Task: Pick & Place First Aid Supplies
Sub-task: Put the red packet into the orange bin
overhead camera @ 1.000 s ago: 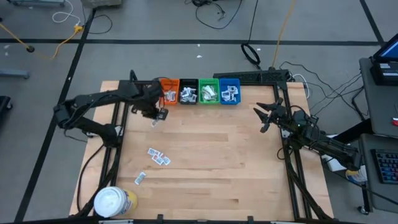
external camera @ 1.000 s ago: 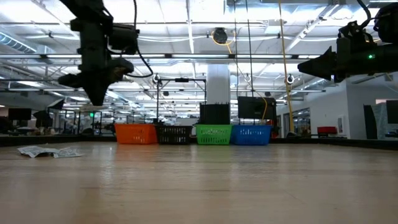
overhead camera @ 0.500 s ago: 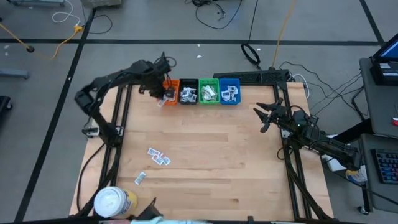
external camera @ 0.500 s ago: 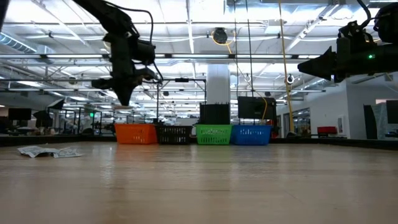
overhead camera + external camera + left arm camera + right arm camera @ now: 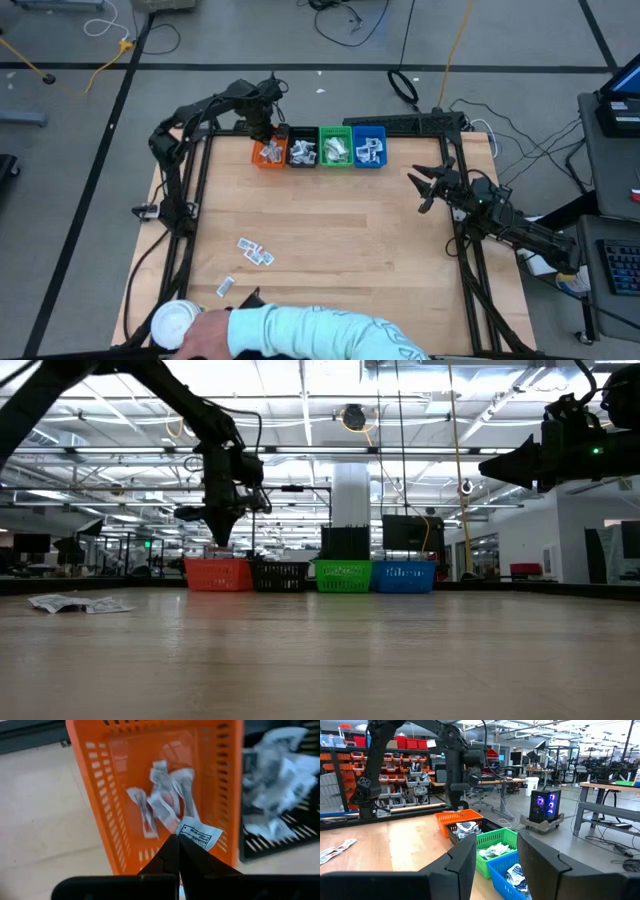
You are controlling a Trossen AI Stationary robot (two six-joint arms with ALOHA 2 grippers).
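Observation:
My left gripper (image 5: 177, 841) hangs over the orange bin (image 5: 150, 795), pointing down and shut on a white sachet (image 5: 201, 835) with dark print. In the high view the gripper (image 5: 264, 135) is at the table's far edge above that bin (image 5: 268, 153). Several sachets (image 5: 161, 802) lie on the bin's floor. More loose packets (image 5: 255, 252) lie flat on the table at the near left. My right gripper (image 5: 421, 190) waits open at the right side, level and holding nothing. My left gripper pinches the sachet by one edge (image 5: 184, 835) between its two shut fingertips. The fingers come from above, pointing down. The sachet sticks out to one side of the tips, lifted clear above the orange bin's inside.
The black bin (image 5: 303, 150), green bin (image 5: 335, 148) and blue bin (image 5: 369, 148) stand in a row right of the orange one. A white-lidded yellow tub (image 5: 178, 322) stands at the near left corner. A person's pale sleeve (image 5: 310, 335) reaches in there.
My left gripper, staying shut on the sachet, has moved toward the table's far edge, from over the wood in front of the orange bin to above the bin. A person's sleeve has come in along the near edge by the tub.

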